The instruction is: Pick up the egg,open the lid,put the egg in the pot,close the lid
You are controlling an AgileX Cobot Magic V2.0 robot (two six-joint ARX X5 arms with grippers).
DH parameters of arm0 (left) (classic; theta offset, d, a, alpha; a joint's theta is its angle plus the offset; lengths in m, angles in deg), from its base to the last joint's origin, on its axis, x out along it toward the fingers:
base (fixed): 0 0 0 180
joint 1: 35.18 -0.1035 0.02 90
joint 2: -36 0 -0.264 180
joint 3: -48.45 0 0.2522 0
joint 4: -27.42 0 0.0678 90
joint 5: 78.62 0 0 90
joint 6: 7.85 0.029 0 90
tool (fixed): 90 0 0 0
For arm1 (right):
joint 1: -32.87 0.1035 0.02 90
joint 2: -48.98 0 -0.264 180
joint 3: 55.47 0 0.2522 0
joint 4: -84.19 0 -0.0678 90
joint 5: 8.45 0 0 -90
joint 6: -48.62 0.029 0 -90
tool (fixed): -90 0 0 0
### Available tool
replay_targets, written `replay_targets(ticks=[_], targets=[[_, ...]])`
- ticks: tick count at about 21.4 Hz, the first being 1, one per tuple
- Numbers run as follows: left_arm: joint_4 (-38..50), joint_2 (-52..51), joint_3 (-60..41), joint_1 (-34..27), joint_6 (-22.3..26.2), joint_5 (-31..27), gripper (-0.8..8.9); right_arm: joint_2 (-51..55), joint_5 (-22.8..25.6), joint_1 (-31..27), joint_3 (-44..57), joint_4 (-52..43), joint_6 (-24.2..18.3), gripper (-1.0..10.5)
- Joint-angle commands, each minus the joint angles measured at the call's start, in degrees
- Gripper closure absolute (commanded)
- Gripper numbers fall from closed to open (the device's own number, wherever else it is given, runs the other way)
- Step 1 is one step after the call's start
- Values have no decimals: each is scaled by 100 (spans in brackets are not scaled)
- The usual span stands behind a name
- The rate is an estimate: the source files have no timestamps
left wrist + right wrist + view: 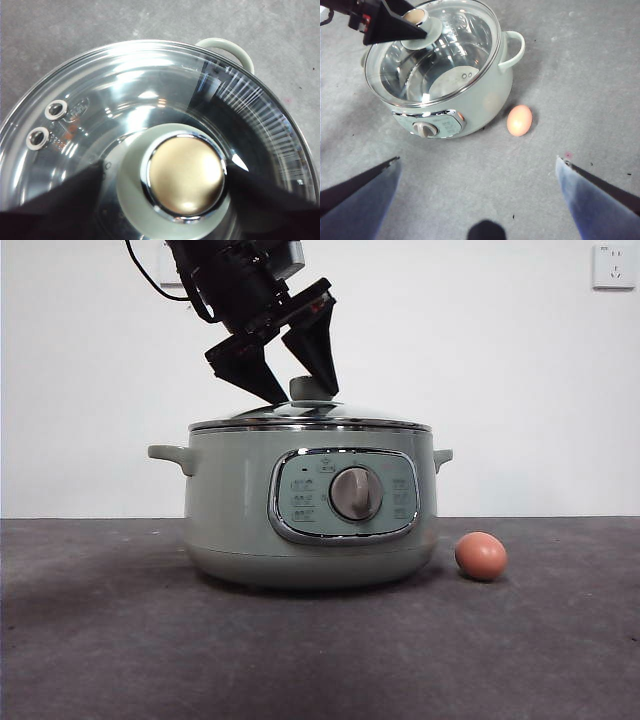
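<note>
Egg [481, 556] lies on its side on the table [100, 640], just beside the pot [240, 510] on the dial side, apart from it; long axis level. Lid [310, 416] seated on pot. Left end effector [290, 375] spread, jaws flanking the lid knob [186, 175]. Right end effector [477, 170] wide apart, hovering above the table.

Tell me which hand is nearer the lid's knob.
Left. The left hand straddles the knob on the lid, jaws open. The right hand hangs open, away from the pot.
</note>
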Motion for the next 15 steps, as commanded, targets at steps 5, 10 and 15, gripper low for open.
replay_targets(ticks=[5, 10, 15], targets=[[-254, 107, -20, 37, 2, -9, 703, -17, -20, 0, -31, -39, -9, 226], [-282, 42, -17, 37, 4, 9, 822, -22, -13, 0, -31, -39, -9, 226], [-295, -188, 387, 28, 4, 7, 822, -122, 0, 2, -31, -37, -11, 226]])
